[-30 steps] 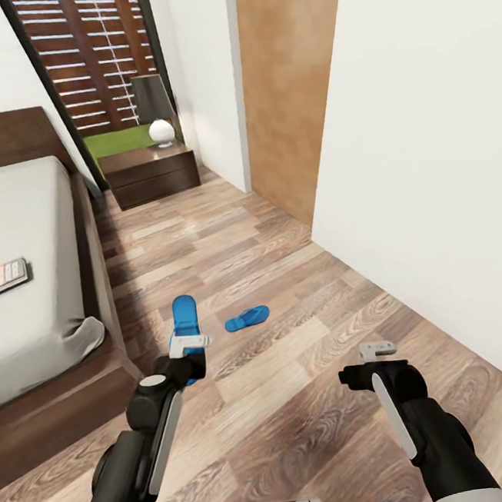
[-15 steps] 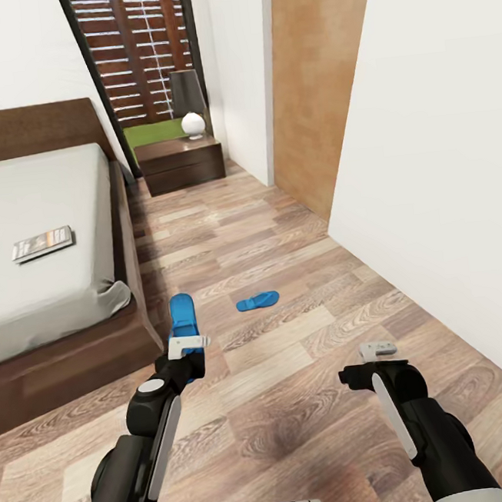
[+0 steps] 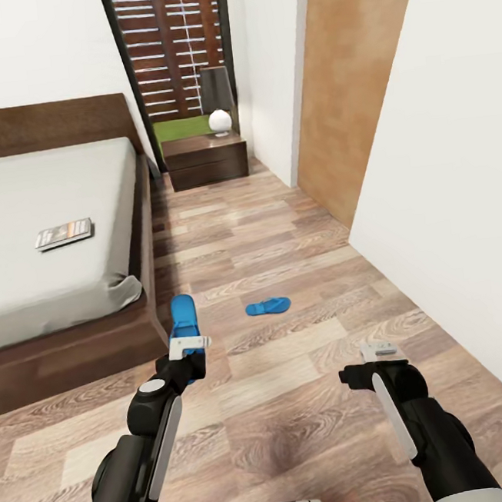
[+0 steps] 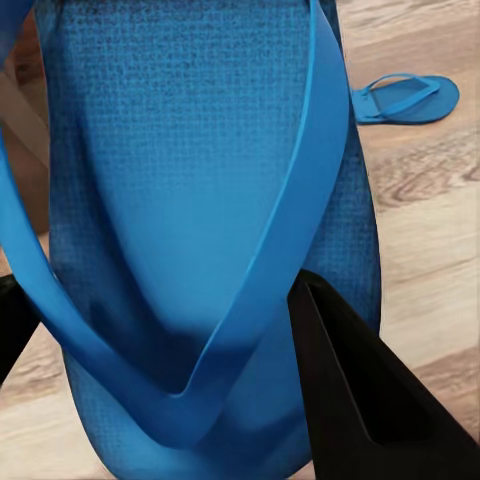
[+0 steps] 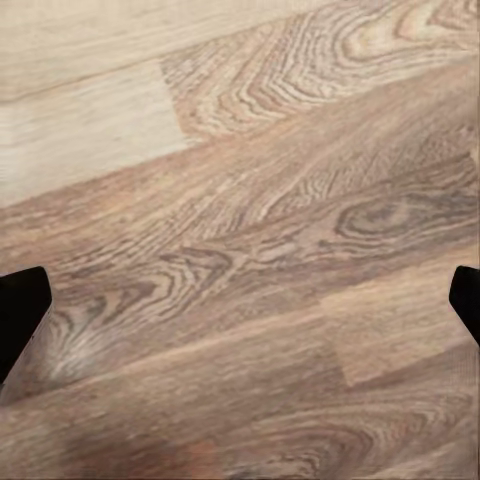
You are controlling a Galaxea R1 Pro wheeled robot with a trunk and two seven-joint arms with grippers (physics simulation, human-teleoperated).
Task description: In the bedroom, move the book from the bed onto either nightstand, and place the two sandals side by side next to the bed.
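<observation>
Left hand [image 3: 187, 346] pinches one sandal [image 3: 183, 314]; right hand [image 3: 382, 350] spread above the floor [image 3: 294, 370]

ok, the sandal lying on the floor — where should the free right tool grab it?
Probably by an edge of the sole, coming straight down from above. The sandal on the floor lies flat, straps up, lengthwise across the head view, with bare planks all round. The right tool hangs open over bare floor. The left tool holds the other sandal.
</observation>
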